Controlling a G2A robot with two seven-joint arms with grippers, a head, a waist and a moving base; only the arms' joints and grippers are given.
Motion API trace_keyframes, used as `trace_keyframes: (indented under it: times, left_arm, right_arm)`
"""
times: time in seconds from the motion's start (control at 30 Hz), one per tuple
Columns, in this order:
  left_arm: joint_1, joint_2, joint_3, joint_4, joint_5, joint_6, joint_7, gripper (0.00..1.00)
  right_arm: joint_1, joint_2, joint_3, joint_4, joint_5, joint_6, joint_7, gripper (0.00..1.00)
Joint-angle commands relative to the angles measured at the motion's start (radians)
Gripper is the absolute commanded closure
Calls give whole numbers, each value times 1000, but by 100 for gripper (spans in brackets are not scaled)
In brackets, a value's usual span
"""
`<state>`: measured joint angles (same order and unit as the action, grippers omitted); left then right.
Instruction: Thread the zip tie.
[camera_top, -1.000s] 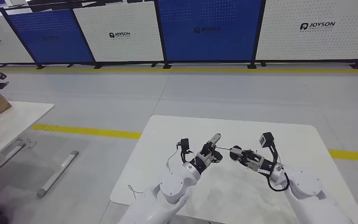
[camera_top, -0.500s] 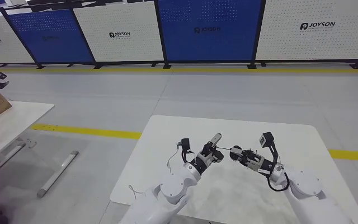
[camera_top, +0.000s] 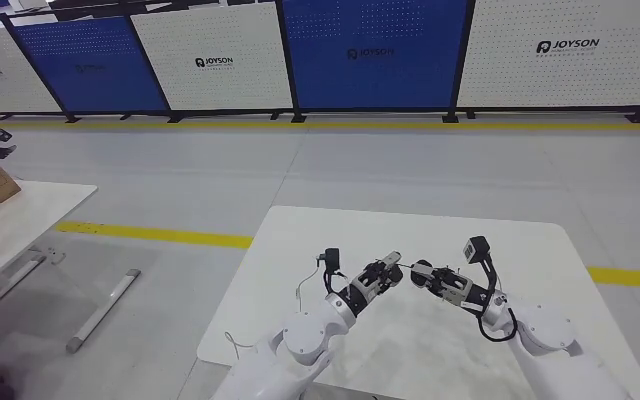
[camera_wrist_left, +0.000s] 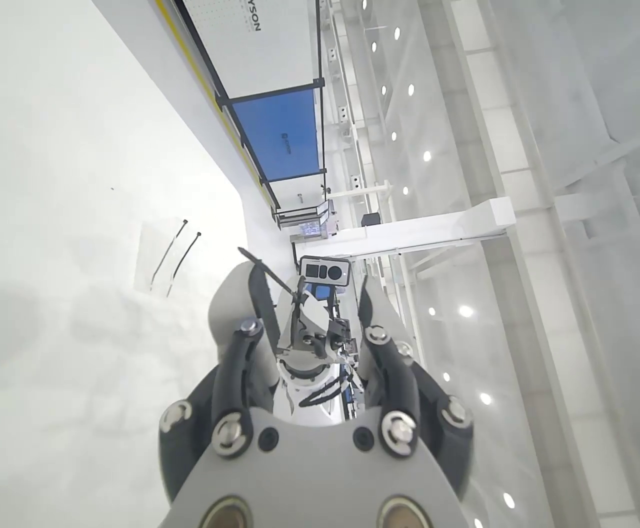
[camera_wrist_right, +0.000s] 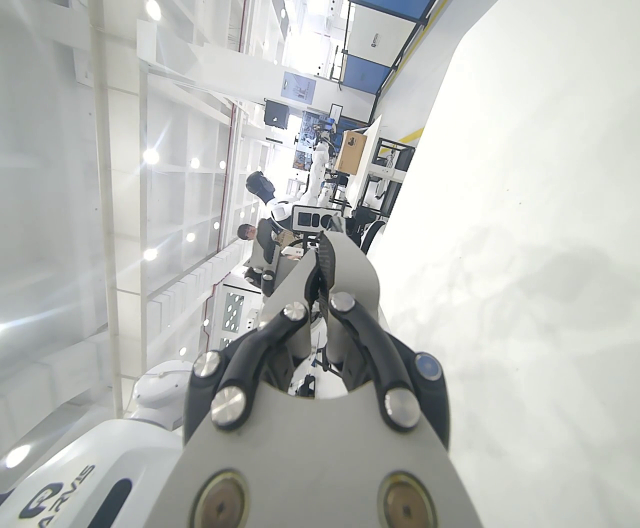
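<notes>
Room: an open hall with a grey floor, a yellow line (camera_top: 150, 235) painted across it, and blue and white pegboard panels (camera_top: 375, 50) along the back.
Surface: a white table (camera_top: 300, 300) with rounded corners. A second white table (camera_top: 40, 205) stands well apart on the robot's left.
On the table: two spare zip ties (camera_wrist_left: 169, 252), thin and black, lie side by side, beneath the right gripper.
Right gripper (camera_wrist_right: 324, 245): fingers pinched together on one end of the black zip tie (camera_wrist_left: 267, 272), held above the middle of the table.
Left gripper (camera_wrist_left: 311, 287): fingers spread apart, facing the right gripper at close range. The tie's free end slants past one finger. Whether it touches that finger cannot be told.
</notes>
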<state>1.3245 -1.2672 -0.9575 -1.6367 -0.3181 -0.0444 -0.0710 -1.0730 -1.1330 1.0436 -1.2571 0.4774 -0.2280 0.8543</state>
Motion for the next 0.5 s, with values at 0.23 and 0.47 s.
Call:
trace_keyframes:
  times: [0.23,0.47]
  left_arm:
    - [6,-1,6,0,33,1,-24,54]
    - [-2,-6,10,9,33,12,-15,31]
  right_arm:
    - [0,0,0,0,0,0,0,100]
    - [0,0,0,0,0,0,0,100]
